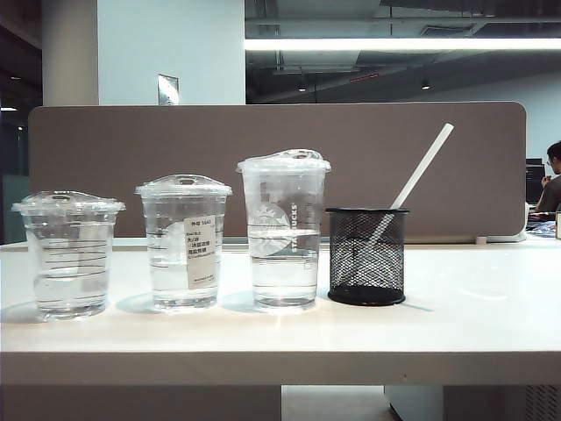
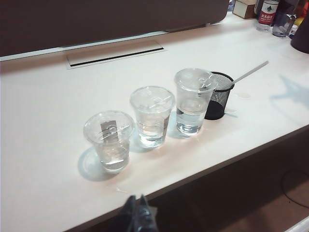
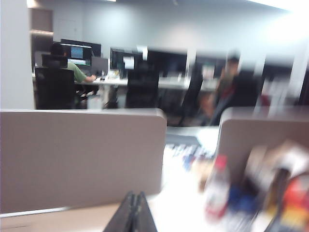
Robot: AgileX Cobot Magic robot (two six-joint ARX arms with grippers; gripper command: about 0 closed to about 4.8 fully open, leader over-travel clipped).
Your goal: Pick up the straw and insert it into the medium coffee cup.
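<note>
The right gripper [image 3: 135, 212] is showing its two fingers pressed together with nothing between them; its blurred wrist view is looking level over a grey partition [image 3: 82, 154] into the office, so it is sitting well away from the cups. The left gripper [image 2: 136, 215] is also showing its jaws together and empty, hanging beyond the near edge of the table [image 2: 43, 116] and looking down on the row.

The straw [image 1: 421, 171] is leaning in the black mesh holder [image 1: 366, 256] at the right end of the row, its upper end tilting up and to the right. The medium coffee cup [image 1: 184, 241], the one bearing the white label, is standing second from the left, between the short cup [image 1: 68, 254] and the tall cup [image 1: 283, 230].

Judging from this, the reach is only beginning. The right arm is the nearer one; its jaws will need to part before coming down on the straw's free upper length, above the holder rim. Lifting along the straw's tilt should keep the holder from tipping.

Open table is lying right of the holder and in front of the row. The tall cup is standing just beside the holder, so carrying the straw high over its lid looks safest.
</note>
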